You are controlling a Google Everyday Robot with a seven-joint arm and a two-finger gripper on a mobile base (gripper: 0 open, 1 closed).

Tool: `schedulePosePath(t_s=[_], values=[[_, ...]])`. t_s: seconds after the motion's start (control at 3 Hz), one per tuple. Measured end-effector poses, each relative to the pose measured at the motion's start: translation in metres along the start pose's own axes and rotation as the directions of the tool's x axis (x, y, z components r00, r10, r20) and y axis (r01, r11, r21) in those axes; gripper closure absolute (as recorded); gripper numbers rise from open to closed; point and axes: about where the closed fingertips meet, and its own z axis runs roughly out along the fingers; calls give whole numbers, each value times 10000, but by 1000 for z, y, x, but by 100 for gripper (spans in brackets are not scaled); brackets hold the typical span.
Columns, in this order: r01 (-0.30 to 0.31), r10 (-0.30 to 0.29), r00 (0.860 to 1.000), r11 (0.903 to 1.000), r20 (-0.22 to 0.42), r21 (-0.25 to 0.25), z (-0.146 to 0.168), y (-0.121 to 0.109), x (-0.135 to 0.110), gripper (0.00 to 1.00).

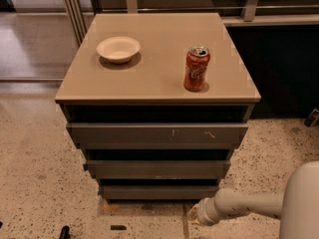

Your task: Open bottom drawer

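Grey laminate fronts stack three high on the cabinet, and the lowest is the one wanted. Far up and to the left of the gripper (195,217), a white bowl (118,49) sits on the tan cabinet top (149,78) and plays no part here. Just up and left of the gripper runs the bottom drawer (158,192), a plain dark strip with no handle. It looks shut beneath the middle drawer (157,169) and the scratched top drawer (157,133). Straight above the gripper, well apart from it, a red soda can (197,68) stands upright toward the top's right front corner. The gripper itself hangs low over the speckled floor (40,173), just below the drawer's right end, and appears not to touch it. Whether it is spread or closed cannot be told. The pale arm (244,205) reaches away to its right.

With no handle, the likely purchase is the dark gap above the front's upper edge. I judge the gripper should rise a little and move left, hooking that edge nearer the middle than the corner so the drawer runs straight instead of racking. The pull should be slow and level; a jerk could rock the cabinet and topple the can.
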Motion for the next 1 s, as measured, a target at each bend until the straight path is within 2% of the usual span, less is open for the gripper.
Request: schedulePosePath(t_s=[0.67,1.0], values=[[584,-601,9981,9925,121,1078,3,-9,13,8],[649,-708,9967,9890,401,1333,11,-20,14,0]])
